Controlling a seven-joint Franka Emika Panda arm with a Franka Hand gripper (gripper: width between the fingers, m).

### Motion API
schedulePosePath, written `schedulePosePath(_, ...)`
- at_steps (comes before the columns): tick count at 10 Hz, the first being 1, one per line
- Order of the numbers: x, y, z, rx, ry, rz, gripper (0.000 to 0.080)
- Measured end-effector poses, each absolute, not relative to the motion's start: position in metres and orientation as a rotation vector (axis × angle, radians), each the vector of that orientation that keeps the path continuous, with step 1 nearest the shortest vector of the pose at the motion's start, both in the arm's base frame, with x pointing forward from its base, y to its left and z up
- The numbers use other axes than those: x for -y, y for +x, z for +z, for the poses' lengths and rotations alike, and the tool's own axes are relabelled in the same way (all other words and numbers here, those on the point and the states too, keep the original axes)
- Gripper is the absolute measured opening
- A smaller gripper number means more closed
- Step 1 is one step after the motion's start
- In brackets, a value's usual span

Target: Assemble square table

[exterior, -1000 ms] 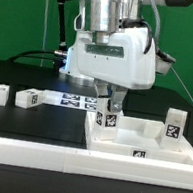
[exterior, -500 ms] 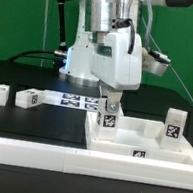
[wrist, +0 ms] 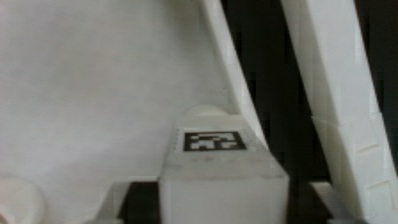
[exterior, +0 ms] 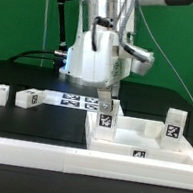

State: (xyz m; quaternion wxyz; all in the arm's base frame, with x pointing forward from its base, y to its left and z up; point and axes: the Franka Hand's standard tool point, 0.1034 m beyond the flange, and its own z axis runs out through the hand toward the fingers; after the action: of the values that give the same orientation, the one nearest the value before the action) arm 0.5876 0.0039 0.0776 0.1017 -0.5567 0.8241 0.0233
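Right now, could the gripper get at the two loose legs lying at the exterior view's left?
Probably yes, once free. The two loose legs lie apart on open black table with nothing over them. But the gripper sits on a leg standing at the slab's corner.

A robotics lab: green backdrop (exterior: 26, 18), black table (exterior: 39, 126), tagged marker board (exterior: 78, 103).

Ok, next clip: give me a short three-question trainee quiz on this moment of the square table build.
1. True or false: the gripper is closed on a leg standing on the tabletop.
2. How many legs lie loose at the exterior view's left: A one, B two, C three?
3. Fill in: another leg stands upright on the tabletop at the exterior view's ____.

Key: 1 true; 2 B, the outer leg and the inner leg; 3 right.
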Motion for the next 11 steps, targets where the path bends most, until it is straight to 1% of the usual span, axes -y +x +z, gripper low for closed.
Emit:
schedulePosePath(1,-0.0047,0.588,0.0773,-2.531,-1.455,0.075,0.0291)
schedulePosePath(6,-0.0057,0.5885,0.0771,-2.705,-1.077,0.124,0.0291)
schedulePosePath(9,-0.0057,0.5886,0.0764,-2.708,-1.071,0.123,0.0291)
schedulePosePath(10,-0.0063,0.5878,0.076,-2.685,-1.139,0.128,0.0395)
schedulePosePath(11,-0.0081,0.5883,0.0768,-2.67,-1.189,0.149,0.0535)
